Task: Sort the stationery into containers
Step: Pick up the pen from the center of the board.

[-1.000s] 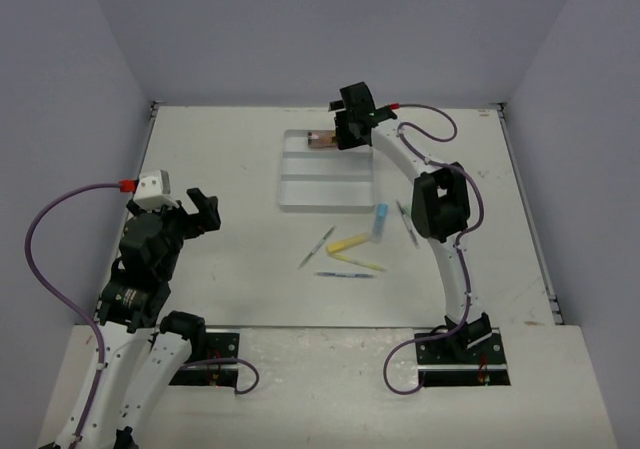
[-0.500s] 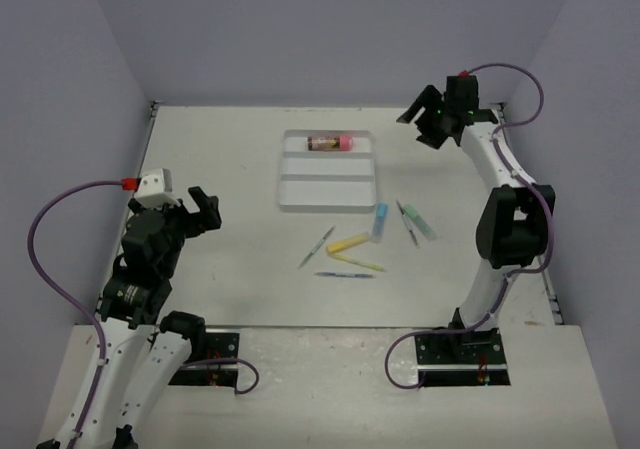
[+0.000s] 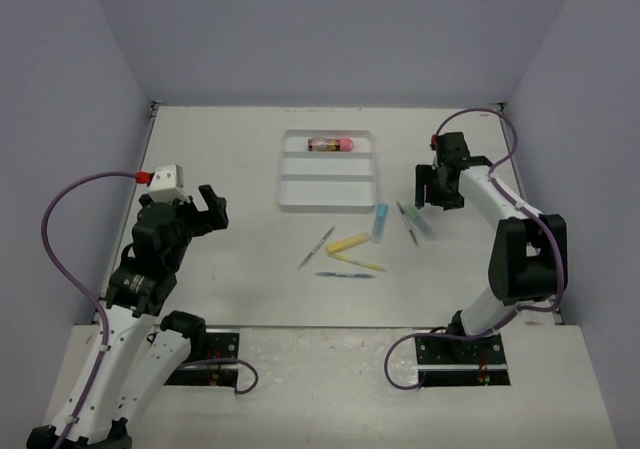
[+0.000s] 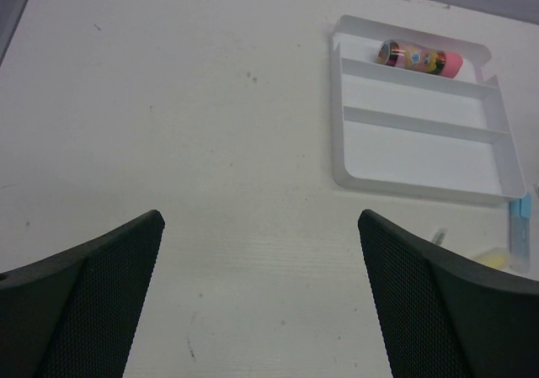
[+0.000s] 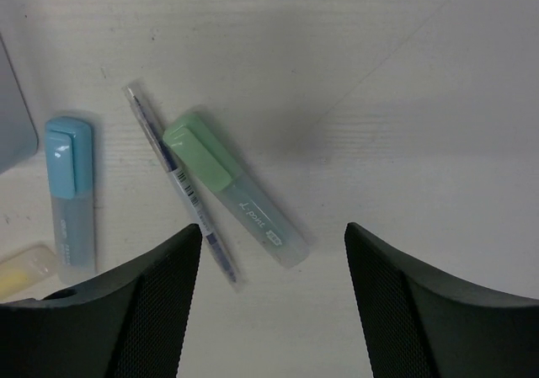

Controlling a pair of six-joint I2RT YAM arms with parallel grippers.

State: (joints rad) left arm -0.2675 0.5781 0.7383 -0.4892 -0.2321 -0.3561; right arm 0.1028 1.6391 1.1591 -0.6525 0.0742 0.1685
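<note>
The white three-compartment tray (image 3: 328, 191) lies at the table's middle back, with the pink tube (image 3: 331, 144) lying in its far compartment. The tube (image 4: 419, 58) and tray (image 4: 421, 155) also show in the left wrist view. In front of the tray lie the light-blue (image 3: 380, 221), yellow (image 3: 348, 241) and mint-green (image 3: 424, 227) highlighters and thin pens (image 3: 316, 247). My right gripper (image 3: 431, 195) is open above the mint-green highlighter (image 5: 232, 189) and a thin pen (image 5: 181, 184) beside it. My left gripper (image 3: 205, 209) is open and empty at the left.
A yellow pen (image 3: 358, 262) and a blue pen (image 3: 345, 274) lie nearest the front. The light-blue highlighter (image 5: 67, 189) lies left of the right gripper's fingers. Walls close the table on three sides.
My right gripper left the pink tube in the tray's far compartment, swung to the far right, then came down over the mint-green highlighter. The left arm shifted slightly.
</note>
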